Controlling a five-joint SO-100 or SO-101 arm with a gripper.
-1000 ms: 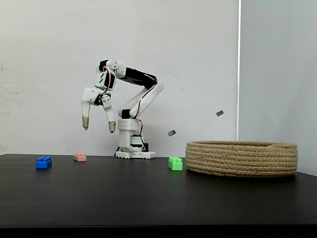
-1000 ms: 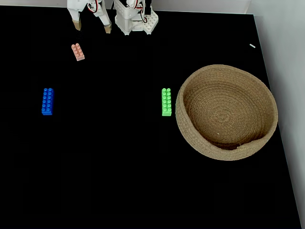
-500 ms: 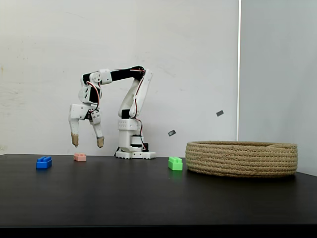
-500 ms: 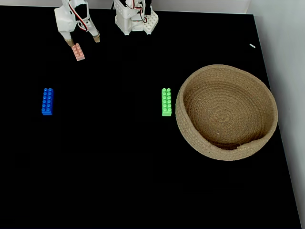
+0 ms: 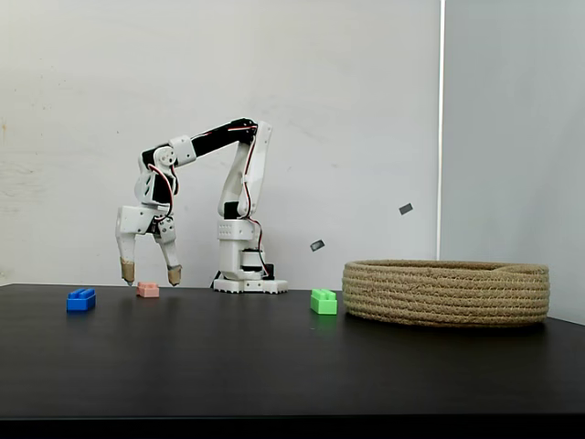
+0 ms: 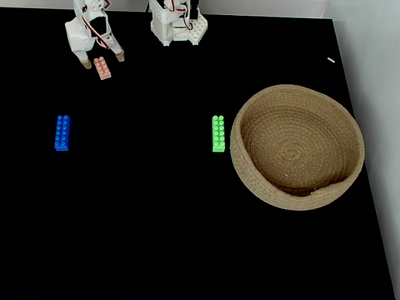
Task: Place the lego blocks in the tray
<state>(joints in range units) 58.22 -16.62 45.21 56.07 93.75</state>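
Three lego blocks lie on the black table. The pale pink block (image 5: 147, 290) (image 6: 102, 67) lies at the back left, the blue block (image 5: 80, 299) (image 6: 62, 132) further left and nearer, the green block (image 5: 323, 301) (image 6: 218, 133) just left of the tray. The tray (image 5: 446, 293) (image 6: 253, 167), a wide coiled tan rope basket, sits at the right and holds nothing. My gripper (image 5: 149, 271) (image 6: 101, 60) hangs open just above the pink block, one fingertip on each side of it, touching nothing.
The arm's white base (image 5: 247, 283) (image 6: 178, 26) stands at the table's back edge. A white wall rises behind the table. Small dark tags (image 5: 405, 208) are stuck on the wall. Bare black tabletop (image 6: 144, 219) spreads in front.
The arm has reached forward and to the left, and the open gripper has come down from well above the table until it straddles the pink block. The blocks and the tray have not moved.
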